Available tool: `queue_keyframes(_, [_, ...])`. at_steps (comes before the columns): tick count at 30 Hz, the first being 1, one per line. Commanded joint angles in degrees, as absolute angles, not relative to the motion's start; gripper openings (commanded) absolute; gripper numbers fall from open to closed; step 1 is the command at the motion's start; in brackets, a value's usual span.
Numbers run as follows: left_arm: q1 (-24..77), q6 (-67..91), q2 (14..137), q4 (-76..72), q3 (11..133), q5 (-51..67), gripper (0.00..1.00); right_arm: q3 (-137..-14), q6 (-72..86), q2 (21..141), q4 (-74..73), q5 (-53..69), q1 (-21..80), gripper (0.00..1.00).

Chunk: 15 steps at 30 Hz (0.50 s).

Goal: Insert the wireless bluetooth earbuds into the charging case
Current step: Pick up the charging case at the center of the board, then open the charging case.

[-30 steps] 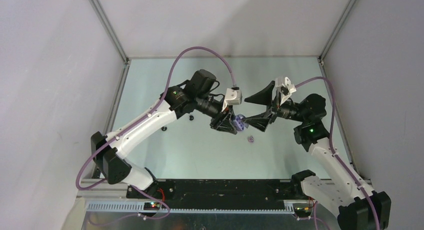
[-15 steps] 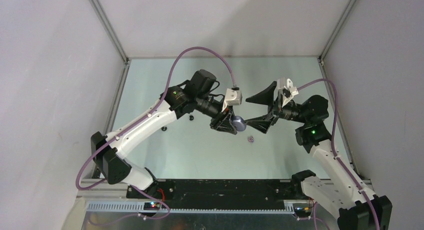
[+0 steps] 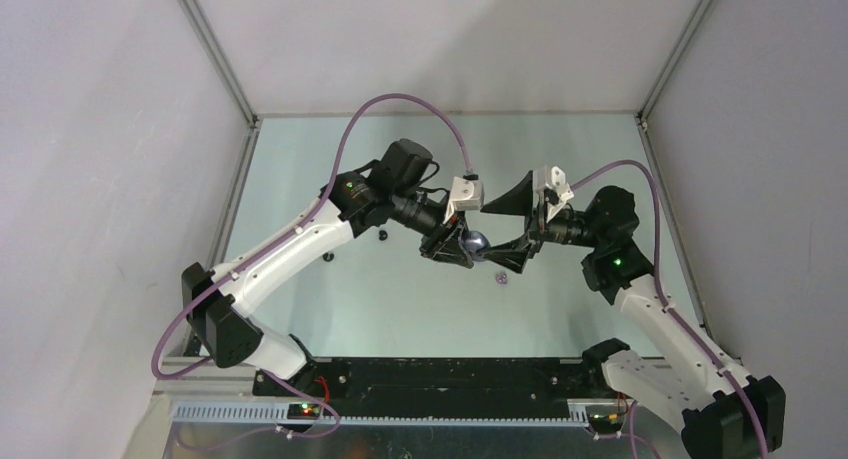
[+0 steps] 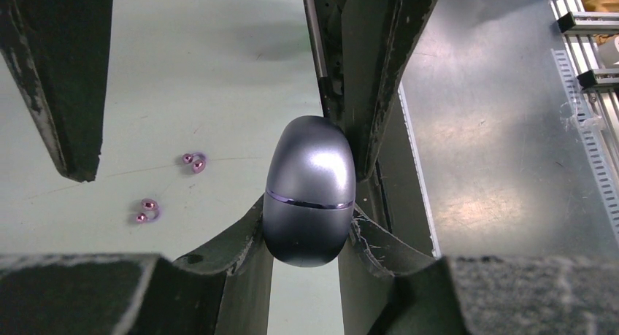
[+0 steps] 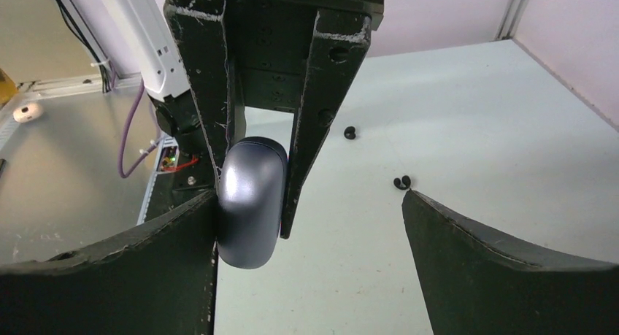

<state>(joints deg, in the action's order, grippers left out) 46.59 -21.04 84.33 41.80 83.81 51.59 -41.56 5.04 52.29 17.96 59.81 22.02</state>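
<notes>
**Enclosure.** Pale grey walls on three sides, with aluminium posts (image 3: 215,54) running to the upper corners of the top view.

**Counter** (image 3: 400,299). A smooth, pale green sheet with a dark rail along its bottom edge. Anything you drop here will likely roll.

**Left gripper** (image 3: 462,247). It sits at the centre of the top view, held above the counter. Its jaws are clamped on one half of the charging case, from about the seam down.

**Right gripper** (image 3: 492,231). Its jaws are spread wide. One finger lies against the case's side on the free half, and the other is well apart from it.

**Charging case** (image 4: 309,196). A grey metallic egg held in mid-air, shut, with a thin seam round its middle. The step in hand looks to be opening it.
- Set your fingertip right at the seam and lever on the free half only — slowly.
- Which half is the lid does not show.
- The glossy shell may twist in the left jaws, so keep that clamp firm and off the seam.

**Purple earbuds** (image 4: 193,161). Two lie on the counter at the left of the left-wrist view — near each other but not touching.

**Black earbuds** (image 5: 350,133). Two lie on the counter, right of centre in the right-wrist view, apart from each other. None is in the case yet.
</notes>
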Motion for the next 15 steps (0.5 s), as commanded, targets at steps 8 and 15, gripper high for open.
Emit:
queue_keyframes(8, [46.98, -22.17, 81.32, 41.93, 85.27, 52.92, 0.0, -44.45, -4.04, 50.74, 11.72, 55.83, 20.84, 0.99])
queue_keyframes(15, [47.0, -22.17, 80.77, 41.93, 85.15, 53.41, 0.0, -44.47, -4.24, 50.24, 11.68, 55.14, 19.58, 0.99])
